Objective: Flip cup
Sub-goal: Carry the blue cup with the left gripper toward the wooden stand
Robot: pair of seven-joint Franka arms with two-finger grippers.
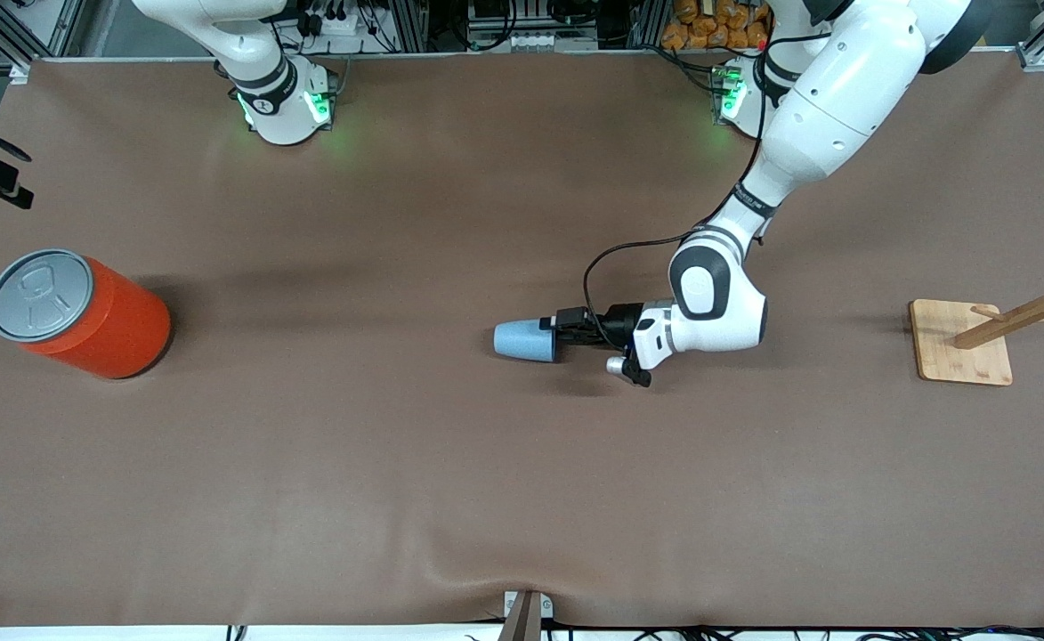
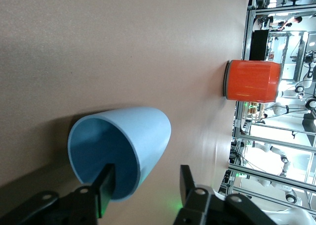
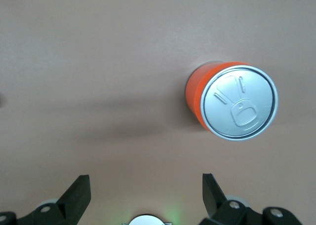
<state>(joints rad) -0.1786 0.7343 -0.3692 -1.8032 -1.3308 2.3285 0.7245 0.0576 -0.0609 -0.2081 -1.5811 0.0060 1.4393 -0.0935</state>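
The light blue cup point(image 1: 522, 341) lies on its side mid-table, its mouth toward the left arm's end. My left gripper point(image 1: 552, 336) is low at the cup's mouth and open. In the left wrist view the cup point(image 2: 143, 131) fills the lower part. The gripper point(image 2: 146, 185) straddles the rim wall, with one finger point(image 2: 105, 188) inside the mouth and the other point(image 2: 186, 183) outside, a gap from the wall. My right gripper point(image 3: 145, 185) is open and empty, high over the table near the orange can. It is partly in the front view, at the left edge.
A large orange can point(image 1: 85, 312) with a grey lid stands at the right arm's end; it also shows in the left wrist view point(image 2: 252, 80) and the right wrist view point(image 3: 232, 104). A wooden rack on a board point(image 1: 962, 343) stands at the left arm's end.
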